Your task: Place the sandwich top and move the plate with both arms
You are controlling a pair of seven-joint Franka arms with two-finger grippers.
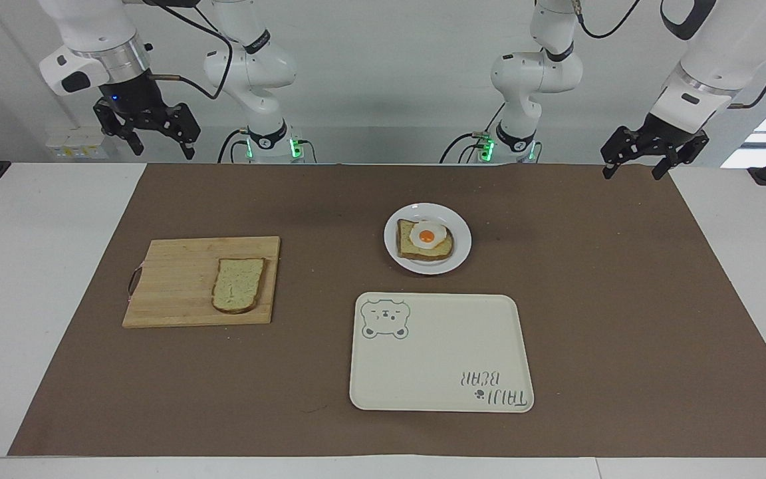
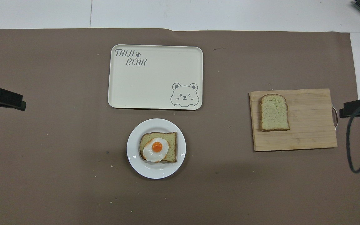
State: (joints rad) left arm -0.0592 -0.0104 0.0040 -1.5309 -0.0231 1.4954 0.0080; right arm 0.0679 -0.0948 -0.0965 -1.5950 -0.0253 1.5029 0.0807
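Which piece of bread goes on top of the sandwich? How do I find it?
Find the wooden cutting board toward the right arm's end of the brown mat. The sandwich top lies flat on it, on the side toward the plate. It is bare, while the other slice, on the plate, has a fried egg on it.

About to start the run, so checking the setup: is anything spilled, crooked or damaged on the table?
Nothing stands out. The sandwich top lies flat on the cutting board, the egg slice sits within the plate, and the tray is bare. Only a few tiny crumbs dot the brown mat.
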